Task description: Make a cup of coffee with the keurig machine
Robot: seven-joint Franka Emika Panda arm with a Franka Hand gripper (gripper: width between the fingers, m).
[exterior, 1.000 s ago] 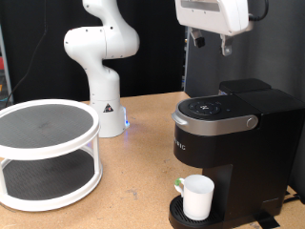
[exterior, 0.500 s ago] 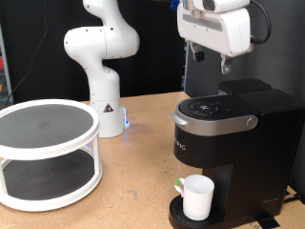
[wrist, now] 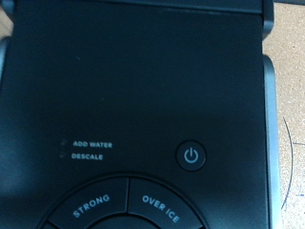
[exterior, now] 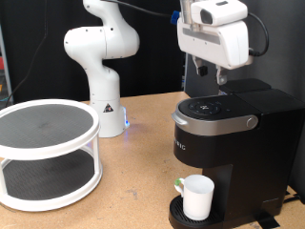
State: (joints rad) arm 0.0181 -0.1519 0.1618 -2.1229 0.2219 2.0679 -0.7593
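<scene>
The black keurig machine (exterior: pixel 229 143) stands at the exterior view's right with its lid down. The white cup (exterior: pixel 197 197) stands upright on its drip tray under the spout. My gripper (exterior: pixel 210 74) hangs just above the machine's round button panel (exterior: pixel 212 107), its two dark fingers apart and holding nothing. The wrist view looks straight down on the machine's black top (wrist: pixel 133 86), with the power button (wrist: pixel 192 156) and the STRONG and OVER ICE labels below it. No fingers show in that view.
A white two-tier round rack (exterior: pixel 46 153) stands at the exterior view's left on the wooden table (exterior: pixel 133 181). A second white robot arm (exterior: pixel 103 67) stands behind it. A dark panel rises behind the machine.
My gripper has come down towards the top of the machine over the last second. The cup and the machine have not moved.
</scene>
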